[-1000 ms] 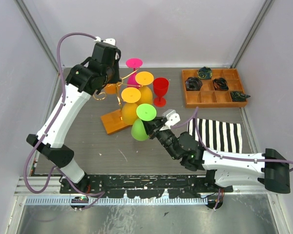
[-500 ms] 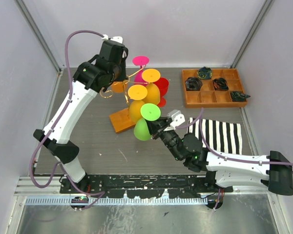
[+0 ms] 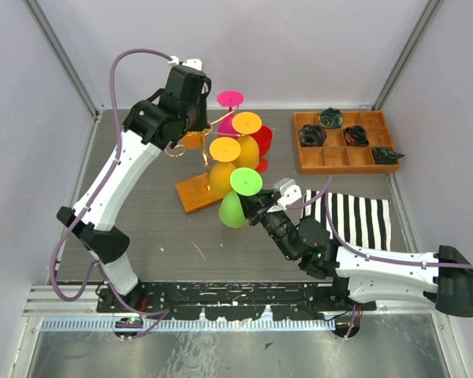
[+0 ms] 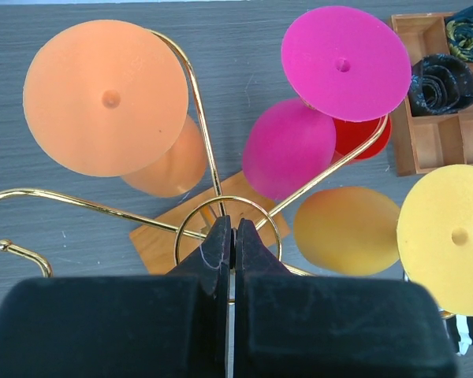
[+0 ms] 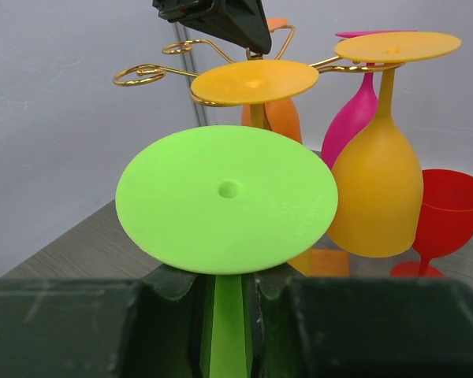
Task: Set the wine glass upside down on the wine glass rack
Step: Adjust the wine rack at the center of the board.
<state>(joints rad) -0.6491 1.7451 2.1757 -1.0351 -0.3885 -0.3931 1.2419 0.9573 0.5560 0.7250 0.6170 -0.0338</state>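
The green wine glass [image 3: 235, 209] is held upside down, foot up, with my right gripper [image 3: 254, 205] shut on its stem [image 5: 230, 315]. Its foot [image 5: 226, 201] sits just in front of and below the rack's nearest arms. The wine glass rack [image 3: 192, 194] is gold wire on an orange-brown base. Orange [image 3: 191, 140], pink [image 3: 230, 98] and two yellow glasses [image 3: 225, 150] hang on it upside down. My left gripper [image 4: 233, 228] is shut at the rack's top ring [image 4: 191, 230], pinching its centre. The gold scroll arms [image 5: 146, 72] show in the right wrist view.
A red wine glass [image 5: 449, 209] stands upright on the table behind the rack. A compartmented wooden tray [image 3: 343, 167] with dark items sits at the back right. A black-and-white striped cloth [image 3: 355, 216] lies just behind my right arm.
My left arm has moved right with the rack, whose base has slid right on the table. My right gripper and the green glass have shifted slightly right as well.
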